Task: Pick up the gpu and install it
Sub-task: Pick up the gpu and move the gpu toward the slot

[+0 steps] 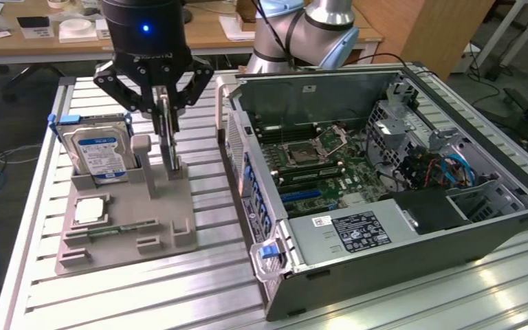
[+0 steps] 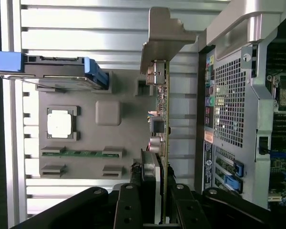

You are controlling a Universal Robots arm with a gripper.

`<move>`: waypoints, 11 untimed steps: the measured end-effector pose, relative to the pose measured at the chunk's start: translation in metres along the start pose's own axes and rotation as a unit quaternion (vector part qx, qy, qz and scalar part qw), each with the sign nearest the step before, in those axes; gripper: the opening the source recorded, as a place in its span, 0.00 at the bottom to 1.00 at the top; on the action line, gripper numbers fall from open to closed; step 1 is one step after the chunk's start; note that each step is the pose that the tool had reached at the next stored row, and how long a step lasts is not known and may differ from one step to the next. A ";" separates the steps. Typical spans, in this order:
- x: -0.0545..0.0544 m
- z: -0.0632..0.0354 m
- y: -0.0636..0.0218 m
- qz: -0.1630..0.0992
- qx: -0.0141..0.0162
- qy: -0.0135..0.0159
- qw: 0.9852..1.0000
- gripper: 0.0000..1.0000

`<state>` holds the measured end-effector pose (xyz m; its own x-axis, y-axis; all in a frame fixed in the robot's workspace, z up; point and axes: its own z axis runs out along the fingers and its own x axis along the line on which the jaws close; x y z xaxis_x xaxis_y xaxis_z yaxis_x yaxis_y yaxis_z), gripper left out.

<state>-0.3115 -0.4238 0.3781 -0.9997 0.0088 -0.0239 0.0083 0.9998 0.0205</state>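
The gpu (image 1: 167, 137) stands on edge over the grey fixture (image 1: 159, 227), at the exterior view's left. Its lower end is at the fixture's upright slot; I cannot tell whether it still rests in it. My gripper (image 1: 160, 110) hangs straight above and is shut on the card's upper edge. In the wrist view the gpu (image 2: 163, 124) appears edge-on, with its silver bracket (image 2: 164, 36) at the far end and my black fingers (image 2: 131, 205) pressed on either side of it. The open computer case (image 1: 383, 179) lies beside the fixture, motherboard (image 1: 324, 165) exposed.
On the fixture sit a silver hard drive (image 1: 102, 155) with blue clips, a square processor chip (image 1: 90, 210) and a narrow green memory stick (image 1: 108, 232). The case's perforated rear wall (image 2: 229, 100) is close to the card. Everything rests on a slatted aluminium table (image 1: 200, 289).
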 end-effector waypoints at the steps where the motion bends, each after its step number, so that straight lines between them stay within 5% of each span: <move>1: 0.000 -0.0013 0.0000 0.000 0.000 0.000 1.000 0.28; 11: 0.000 -0.0106 0.0002 0.000 0.000 0.000 1.000 0.28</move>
<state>-0.3115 -0.4238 0.3887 -0.9997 0.0088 -0.0239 0.0083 0.9998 0.0204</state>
